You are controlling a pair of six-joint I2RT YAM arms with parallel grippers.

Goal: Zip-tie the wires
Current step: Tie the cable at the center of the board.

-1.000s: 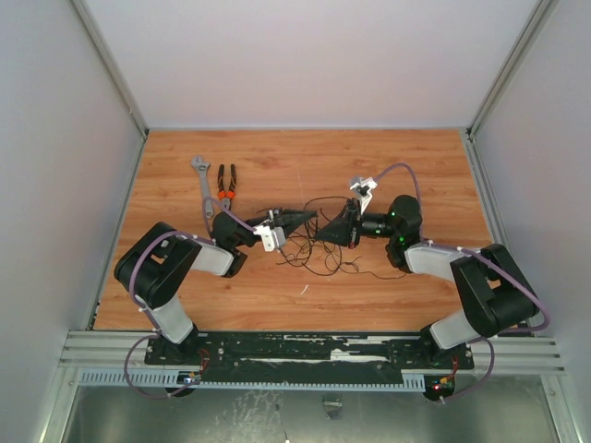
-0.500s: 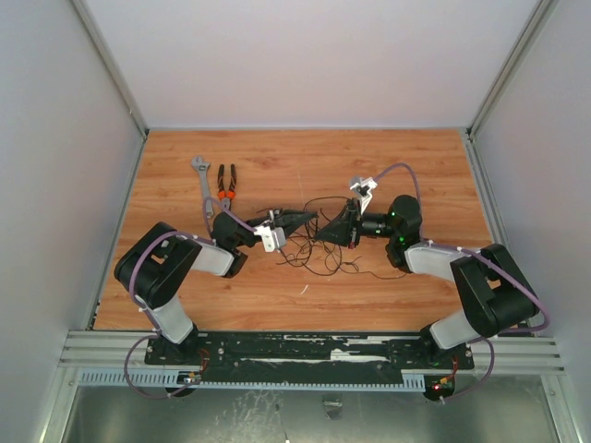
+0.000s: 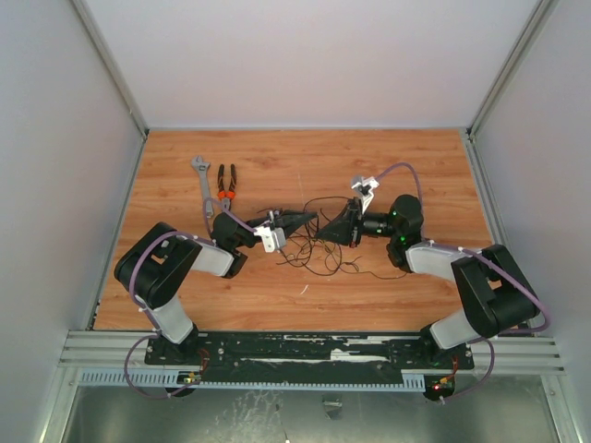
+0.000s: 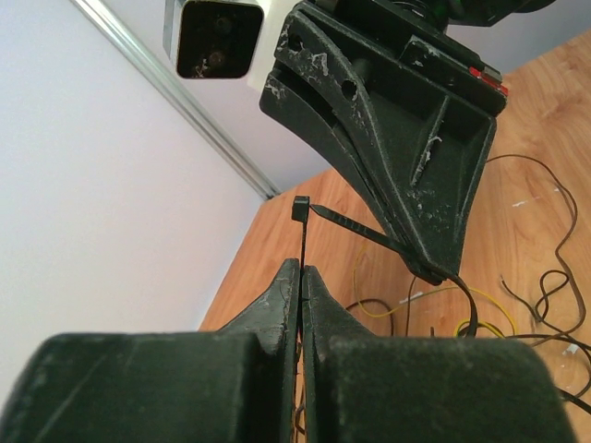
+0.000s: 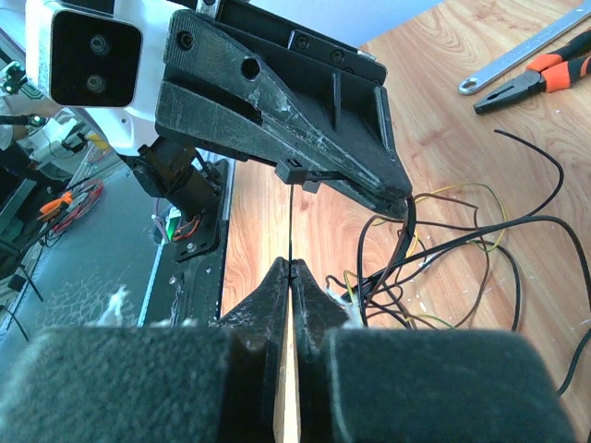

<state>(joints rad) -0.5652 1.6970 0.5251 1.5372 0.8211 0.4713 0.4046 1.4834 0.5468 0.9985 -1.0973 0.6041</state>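
**Black plastic tie (image 4: 300, 209), pinched twice**

My left gripper (image 4: 302, 273) and right gripper (image 5: 290, 269) are each pressed shut on the tie, holding it off the table (image 3: 416, 157) above the wires (image 3: 319, 247). I judge it light, springy and slick, best gripped close to its square head. The wires look thin, limp, curly; wood-grain table beneath.

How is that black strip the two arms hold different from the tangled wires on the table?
The zip tie is one stiff black strip with a square head; the wires are many thin strands, black and yellowish, in loose loops. The zip tie is pinched by the left gripper and right gripper, jaws shut; the wires lie mostly on the table. Both are thin.
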